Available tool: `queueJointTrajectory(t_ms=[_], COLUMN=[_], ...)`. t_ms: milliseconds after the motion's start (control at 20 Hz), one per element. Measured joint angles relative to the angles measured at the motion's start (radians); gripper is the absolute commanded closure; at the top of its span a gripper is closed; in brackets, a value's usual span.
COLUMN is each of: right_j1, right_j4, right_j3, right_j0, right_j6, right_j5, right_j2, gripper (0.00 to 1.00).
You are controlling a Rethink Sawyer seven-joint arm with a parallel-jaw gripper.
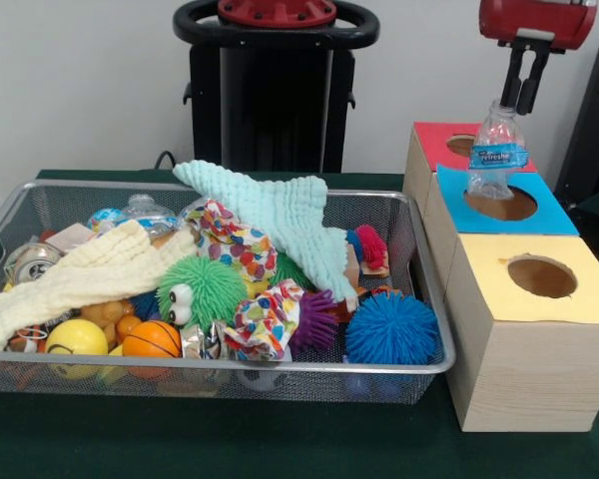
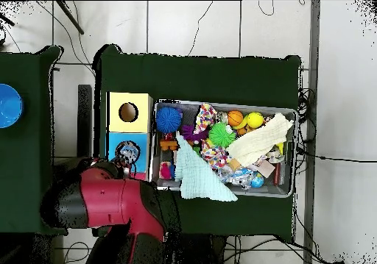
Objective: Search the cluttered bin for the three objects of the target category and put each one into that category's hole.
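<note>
Sorting task, mid-course. The gripper [image 1: 524, 92], at the far right of the front view, pinches the cap end of a clear plastic water bottle [image 1: 497, 150] and holds it upright, its base entering the round hole of the blue-topped box [image 1: 549, 203]. This bottle is judged to be nearly delivered but not yet released. How many went in before it cannot be told; the box interiors are hidden. To the left, the wire bin [image 1: 431, 299] remains crowded: what looks like another clear bottle [image 1: 145, 210] lies at its far left, beside cloths, spiky balls and small round balls. The red-topped box [image 1: 434, 140] and yellow-topped box [image 1: 519, 299] flank the blue one.
</note>
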Motion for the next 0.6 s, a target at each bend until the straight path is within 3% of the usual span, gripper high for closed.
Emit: queueJointTrajectory(t_ms=[600], right_j1=[0.041], right_j4=[0.029], right_j3=[-0.026], right_j0=[0.006], right_j6=[0.000], right_j5=[0.000], right_j2=[-0.010], gripper=[1.00])
